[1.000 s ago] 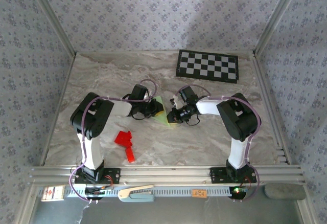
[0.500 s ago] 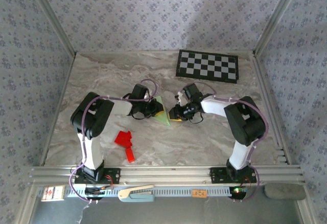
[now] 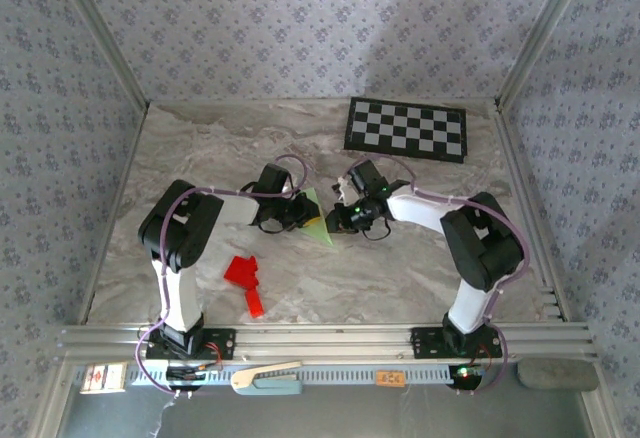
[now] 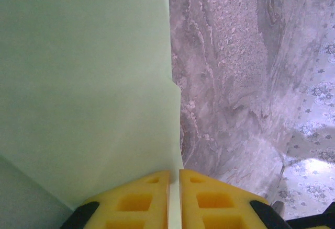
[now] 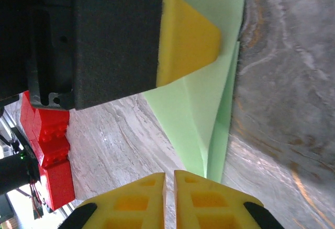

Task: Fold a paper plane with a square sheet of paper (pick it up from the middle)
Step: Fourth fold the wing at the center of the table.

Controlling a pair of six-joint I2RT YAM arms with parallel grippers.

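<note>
The paper plane (image 3: 320, 226) is seen lying on the marble table (image 3: 400, 268), near its middle, between the two arms' wrists. It is a pale green, narrow, pointed shape with a centre crease, and its tip is turned toward the near edge of the table.

The left jaws are pressed almost together, and the paper plane is pressed down under their yellow pads (image 4: 138, 200). In the left wrist view the green paper is spread up and to the left of those pads, with bare table to the right.

The right jaws are pressed together as well, with only a slim gap between their yellow pads (image 5: 209, 200). No paper is caught in that gap. The plane's pointed tip is found just beside the pad on the right of that view, and farther up one yellow pad of the left jaws is laid on the paper.

A red shape (image 3: 245, 280) is set on the table nearer the left arm's base, apart from the paper plane. A black-and-white checkerboard (image 3: 407, 129) is placed at the far right of the table, well apart from the rest.
</note>
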